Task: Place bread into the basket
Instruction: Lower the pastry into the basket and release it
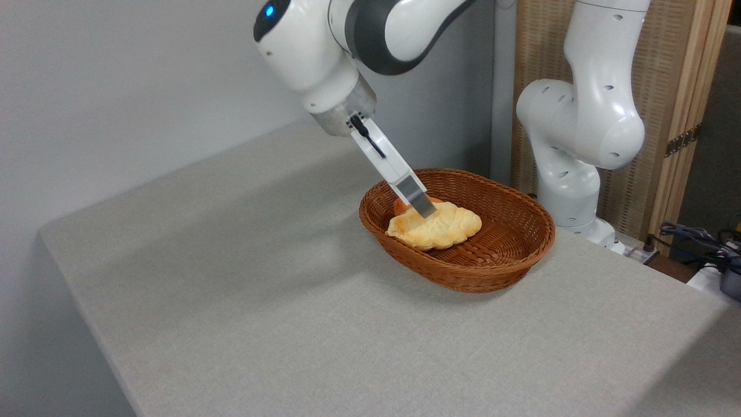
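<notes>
- So, your bread (435,227) is sitting inside the basket (509,255), lying flat-ish toward the left half, ridged top facing up.
- Your end effector (425,207) comes down at a slant from the upper left, and its tip is right on the bread's top edge, touching it or very nearly.
- You only get one finger (412,191) in plain view, side-on. The other one is hidden behind it, so I can't tell whether the end effector is clamped on the bread or let go.
- You can spot a bit of something orange (400,205) poking out behind the bread and the finger. Most of it is covered, so it's hard to say what it is.
- Your basket rests on the grey surface (243,301), toward the right side and near the back edge.
- Your arm (324,52) is cut off by the top of the frame, so you only see the wrist with a blue light and part of the link above it.
- You've got the arm's white base column (570,145) standing just behind the basket, also cropped at the top.
- Over at the far right edge there's a tangle of cables (700,240), partly out of frame and too small to make out properly.
</notes>
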Controlling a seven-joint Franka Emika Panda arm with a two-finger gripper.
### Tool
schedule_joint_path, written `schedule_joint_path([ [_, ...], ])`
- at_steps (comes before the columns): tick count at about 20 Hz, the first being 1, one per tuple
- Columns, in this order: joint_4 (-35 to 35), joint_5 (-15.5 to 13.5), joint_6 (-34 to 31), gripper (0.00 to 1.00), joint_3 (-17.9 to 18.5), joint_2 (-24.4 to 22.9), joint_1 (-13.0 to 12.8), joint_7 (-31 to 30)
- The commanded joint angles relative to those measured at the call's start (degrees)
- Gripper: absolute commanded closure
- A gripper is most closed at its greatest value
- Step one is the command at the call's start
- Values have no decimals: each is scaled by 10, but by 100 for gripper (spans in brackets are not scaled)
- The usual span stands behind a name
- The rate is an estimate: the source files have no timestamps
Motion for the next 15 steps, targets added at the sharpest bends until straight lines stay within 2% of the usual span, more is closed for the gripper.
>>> schedule_joint_path([
  [1, 72, 5, 32, 0, 1, -2, -3, 3],
  [5, 153, 5, 59, 0, -2, -1, -3, -4],
  [7, 185, 6, 70, 0, -3, 5, -3, -49],
  [9, 203, 7, 108, 0, -3, 11, -3, -107],
  [13, 207, 9, 189, 0, -2, 34, -3, -177],
  [15, 207, 9, 202, 0, -3, 43, -3, -203],
])
